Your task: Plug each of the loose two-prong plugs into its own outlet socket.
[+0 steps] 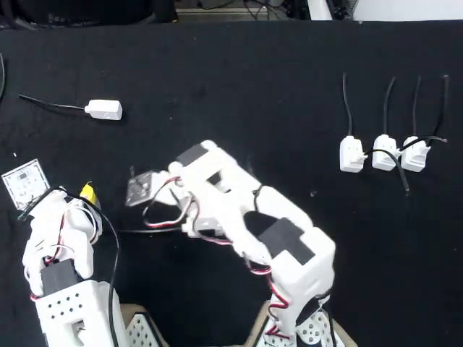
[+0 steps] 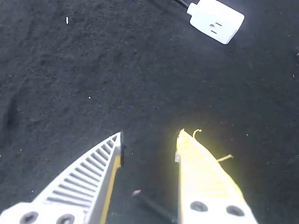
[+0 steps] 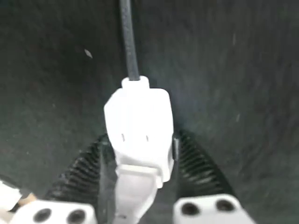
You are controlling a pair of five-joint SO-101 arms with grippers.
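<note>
- My right claw [image 3: 140, 140] is clamped on a white outlet socket. Its slots are showing, and its black cable [image 3: 128, 42] is cut off at the frame edge.
- From above, the right arm covers that socket, mid-bench toward the near edge.
- My left claw [image 2: 149, 135] stands apart with nothing in it, by the near left corner.
- One outlet socket [image 1: 105, 109] lies toward the far left corner.
- Three white pieces [image 1: 383, 152] sit side by side toward the right edge. I can't tell whether they are mated.

You've got two white arms [image 1: 239, 210] with black servos [image 1: 283, 238] and red-white-black wiring [image 1: 165, 219]; left hand [image 2: 149, 136] white-and-yellow ribbed, right hand [image 3: 141, 140] black ribbed.
</note>
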